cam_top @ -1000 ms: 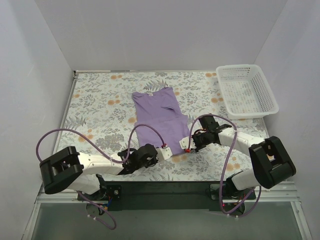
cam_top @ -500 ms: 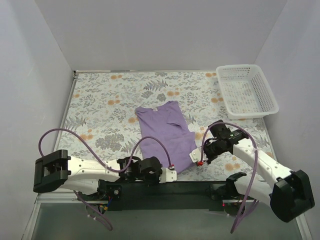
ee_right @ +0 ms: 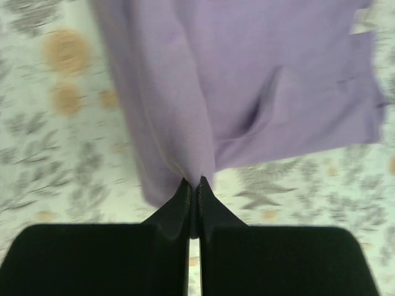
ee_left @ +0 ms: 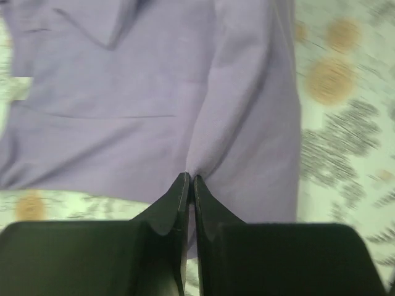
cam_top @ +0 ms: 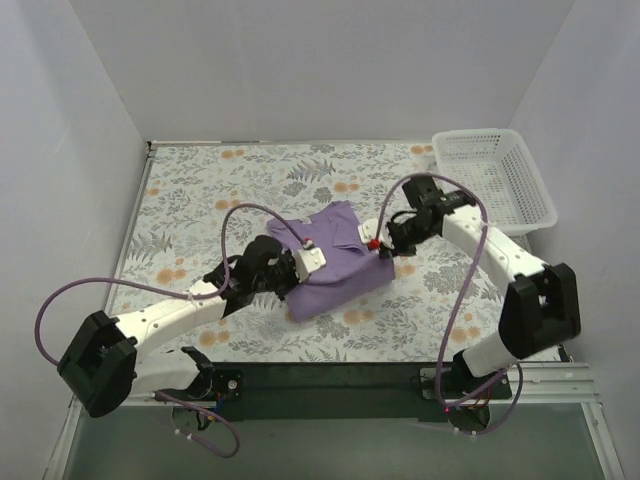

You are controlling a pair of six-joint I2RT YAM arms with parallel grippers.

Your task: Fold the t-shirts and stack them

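A plain lavender t-shirt (cam_top: 340,265) lies doubled over near the middle of the flowered table. Its near hem is lifted and carried back over the rest of the cloth. My left gripper (cam_top: 312,258) is shut on the hem's left corner; in the left wrist view the cloth (ee_left: 185,111) pinches between the jaws at my left gripper (ee_left: 189,180). My right gripper (cam_top: 381,247) is shut on the hem's right corner. The right wrist view shows the shirt (ee_right: 247,86) hanging from my right gripper (ee_right: 193,183), drawn into a fold at the pinch.
A white plastic mesh basket (cam_top: 493,180) stands at the back right corner. The flowered tablecloth (cam_top: 200,190) covers the table. Grey walls close in the left, back and right sides. Purple cables loop above both arms.
Both grippers have moved from the near edge toward the back, carrying the shirt's near hem up and over the shirt. The shirt now looks shorter, folded over itself.
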